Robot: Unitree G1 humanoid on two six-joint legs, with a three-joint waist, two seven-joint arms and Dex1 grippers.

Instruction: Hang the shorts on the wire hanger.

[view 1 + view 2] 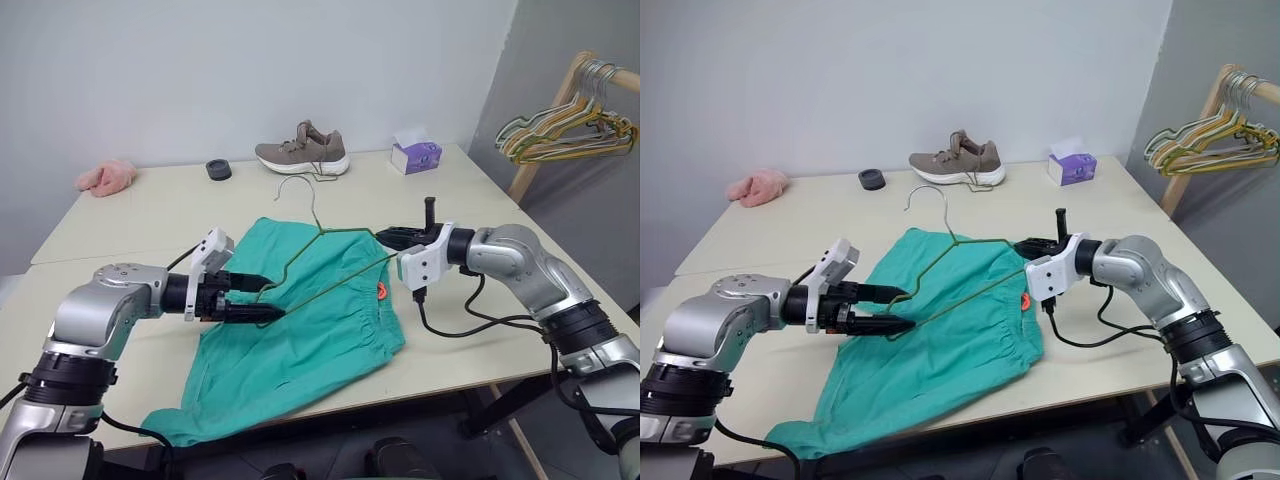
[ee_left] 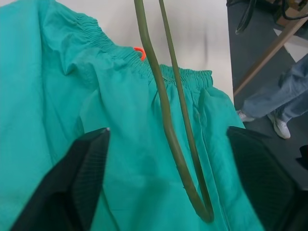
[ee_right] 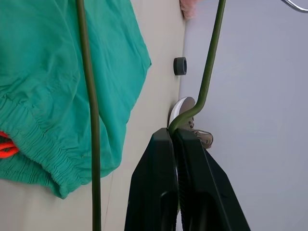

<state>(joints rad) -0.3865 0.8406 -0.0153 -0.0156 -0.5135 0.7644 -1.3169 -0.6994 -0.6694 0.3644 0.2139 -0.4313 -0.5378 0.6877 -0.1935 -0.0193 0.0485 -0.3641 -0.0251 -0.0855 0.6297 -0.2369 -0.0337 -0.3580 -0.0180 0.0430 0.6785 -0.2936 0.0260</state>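
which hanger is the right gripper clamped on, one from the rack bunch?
No. The right gripper is shut on the wire hanger, the single olive-grey one held over the shorts. The coloured hangers hang bunched on the wooden rack, untouched.

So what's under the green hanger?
The teal shorts lie spread on the table below the hanger, which the right pincer holds above them. What the shorts cover on the table cannot be seen.
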